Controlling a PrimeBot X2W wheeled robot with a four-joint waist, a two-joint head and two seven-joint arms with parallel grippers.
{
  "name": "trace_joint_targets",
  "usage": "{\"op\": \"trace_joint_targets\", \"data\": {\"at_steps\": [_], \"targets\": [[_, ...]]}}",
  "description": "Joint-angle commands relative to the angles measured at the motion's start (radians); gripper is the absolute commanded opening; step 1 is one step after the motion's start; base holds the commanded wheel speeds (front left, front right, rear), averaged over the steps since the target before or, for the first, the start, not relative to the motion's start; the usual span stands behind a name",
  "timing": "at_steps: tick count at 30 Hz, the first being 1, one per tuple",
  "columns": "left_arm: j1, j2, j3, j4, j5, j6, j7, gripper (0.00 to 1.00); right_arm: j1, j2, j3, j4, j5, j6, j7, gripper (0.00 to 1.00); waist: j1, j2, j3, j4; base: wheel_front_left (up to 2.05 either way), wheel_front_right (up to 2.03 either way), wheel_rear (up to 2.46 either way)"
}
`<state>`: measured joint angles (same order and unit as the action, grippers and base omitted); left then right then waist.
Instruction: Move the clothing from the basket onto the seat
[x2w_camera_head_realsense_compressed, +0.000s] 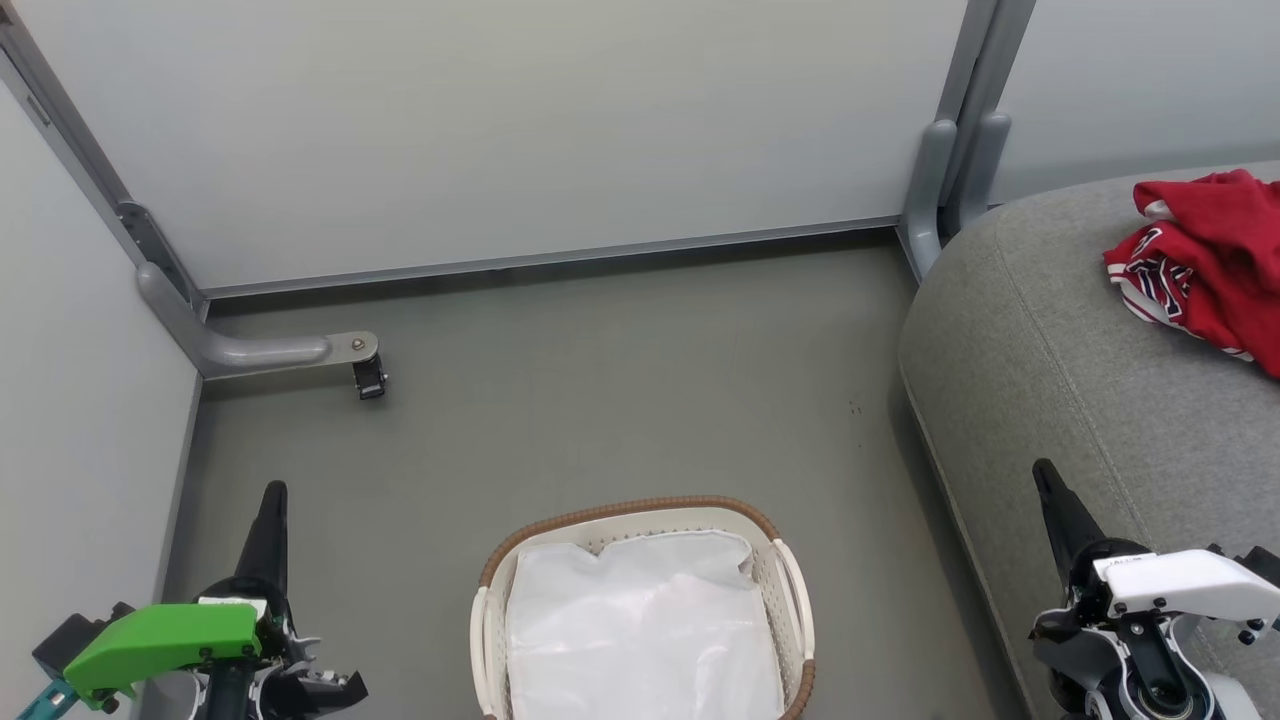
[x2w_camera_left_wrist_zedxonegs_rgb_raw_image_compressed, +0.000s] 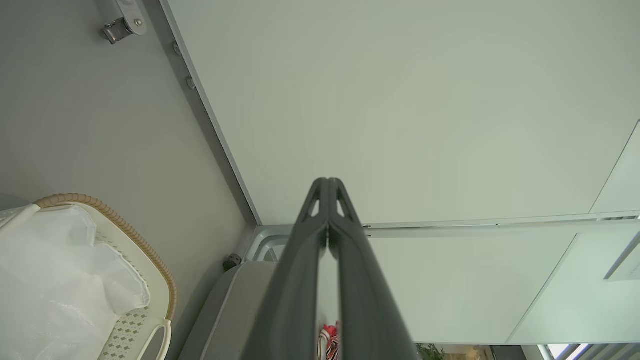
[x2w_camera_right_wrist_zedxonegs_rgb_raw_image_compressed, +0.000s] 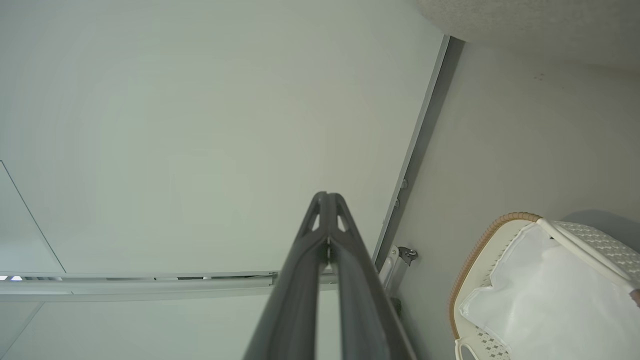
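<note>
Clothing (x2w_camera_head_realsense_compressed: 1210, 255) lies on the seat (x2w_camera_head_realsense_compressed: 1050, 340); left claw (x2w_camera_head_realsense_compressed: 273, 492) and right claw (x2w_camera_head_realsense_compressed: 1043, 470) pressed together.

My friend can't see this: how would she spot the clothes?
Start at the large grey woven-fabric seat cushion on the robot's right. On its far side lies a crumpled heap of red sports clothing. Bright red with white stripe trim sets it apart from the white perforated plastic basket nearby.

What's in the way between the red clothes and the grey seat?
Nothing visible. The red clothes already lie on the grey seat, apart from the basket, which has a white liner inside.
</note>
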<state>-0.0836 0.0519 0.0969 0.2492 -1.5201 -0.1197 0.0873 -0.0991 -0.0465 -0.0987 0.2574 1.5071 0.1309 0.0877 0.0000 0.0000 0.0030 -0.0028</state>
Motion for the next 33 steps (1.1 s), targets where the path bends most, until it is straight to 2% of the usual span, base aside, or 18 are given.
{"op": "trace_joint_targets", "data": {"at_steps": [1,15,33], "targets": [[-0.020,0.000,0.007,-0.005,-0.020,-0.006,0.007,0.00,-0.014,-0.006,-0.006,-0.008,0.020,0.000,0.006,0.00,0.0000,0.0000,0.000,0.000,0.00,0.00,0.00],[-0.034,-0.002,0.021,-0.005,-0.097,-0.015,0.032,0.00,-0.013,-0.007,-0.018,-0.016,0.112,0.000,0.030,0.00,0.0000,0.0000,0.000,0.003,0.00,0.00,0.00],[-0.031,-0.002,0.020,-0.005,-0.094,-0.014,0.031,0.00,-0.013,-0.006,-0.017,-0.016,0.108,0.000,0.029,0.00,0.0000,0.0000,0.000,0.003,0.00,0.00,0.00]]}}
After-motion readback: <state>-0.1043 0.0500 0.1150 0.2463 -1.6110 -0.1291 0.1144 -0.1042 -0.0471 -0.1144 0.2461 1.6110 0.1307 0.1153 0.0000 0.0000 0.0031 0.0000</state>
